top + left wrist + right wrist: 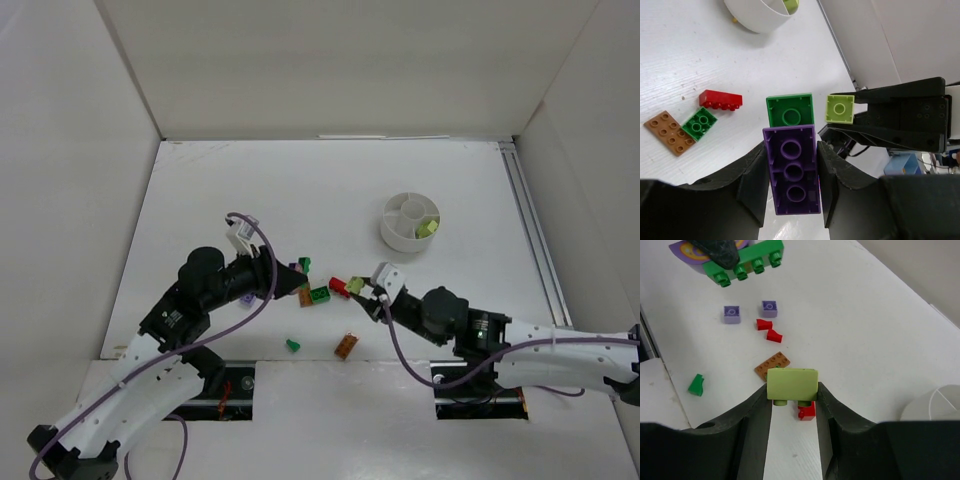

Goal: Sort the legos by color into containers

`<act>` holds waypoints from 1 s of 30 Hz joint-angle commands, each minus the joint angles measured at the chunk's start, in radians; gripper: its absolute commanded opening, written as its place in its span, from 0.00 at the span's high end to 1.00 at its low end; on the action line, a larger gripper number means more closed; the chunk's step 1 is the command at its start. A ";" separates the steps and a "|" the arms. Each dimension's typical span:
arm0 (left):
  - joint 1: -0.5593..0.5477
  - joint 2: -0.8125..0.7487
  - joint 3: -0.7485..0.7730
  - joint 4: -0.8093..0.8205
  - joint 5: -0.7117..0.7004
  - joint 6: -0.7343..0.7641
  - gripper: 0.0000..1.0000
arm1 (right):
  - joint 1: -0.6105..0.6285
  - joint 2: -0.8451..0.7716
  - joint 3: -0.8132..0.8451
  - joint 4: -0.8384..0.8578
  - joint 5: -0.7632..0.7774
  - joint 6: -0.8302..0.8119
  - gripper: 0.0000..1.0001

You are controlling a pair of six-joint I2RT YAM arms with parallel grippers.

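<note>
**Both jaws clenched on bricks, short of the dish**

Nearest the arm bases, well short of the white dish and to its left, two loose bricks lie on the desk. One is a small green wedge; the other, on the side closer to the dish, is an orange-brown brick.

A step farther out, but short of the dish and left of it, the two arms meet. The right jaws are clenched on a pale yellow-green brick, squeezing it by two opposite sides. A red brick shows directly beneath it in the right wrist view.

Farther from the dish on the same side, the left jaws grasp a purple brick with three hollow tubes in its underside, pressing its long sides. A green brick touches its far end; whether the two are clipped together cannot be told. The two held bricks are near each other but apart.

Under them on the desk, beside the red brick, a small green square brick touches a brown plate.

Farthest out stands the dish itself. A sorted brick of the same pale yellow-green lies in its right-hand wedge.
</note>
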State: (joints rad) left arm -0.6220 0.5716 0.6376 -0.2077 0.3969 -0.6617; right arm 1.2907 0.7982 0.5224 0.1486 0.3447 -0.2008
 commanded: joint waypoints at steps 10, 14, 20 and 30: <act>-0.002 0.120 0.066 -0.029 -0.208 -0.003 1.00 | -0.227 0.137 0.232 -0.446 0.352 0.273 0.87; -0.002 0.163 0.094 -0.019 -0.248 0.007 1.00 | -0.526 0.211 0.304 -0.485 0.165 0.273 0.87; 0.007 0.183 0.103 -0.019 -0.277 0.027 1.00 | -0.775 0.283 0.353 -0.494 -0.045 0.129 0.87; 0.007 0.201 0.103 -0.019 -0.297 0.027 1.00 | -0.903 0.467 0.445 -0.458 -0.185 0.044 0.87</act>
State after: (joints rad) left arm -0.6197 0.7723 0.6968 -0.2588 0.1188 -0.6510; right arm 0.4065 1.2381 0.9020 -0.3370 0.2249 -0.1268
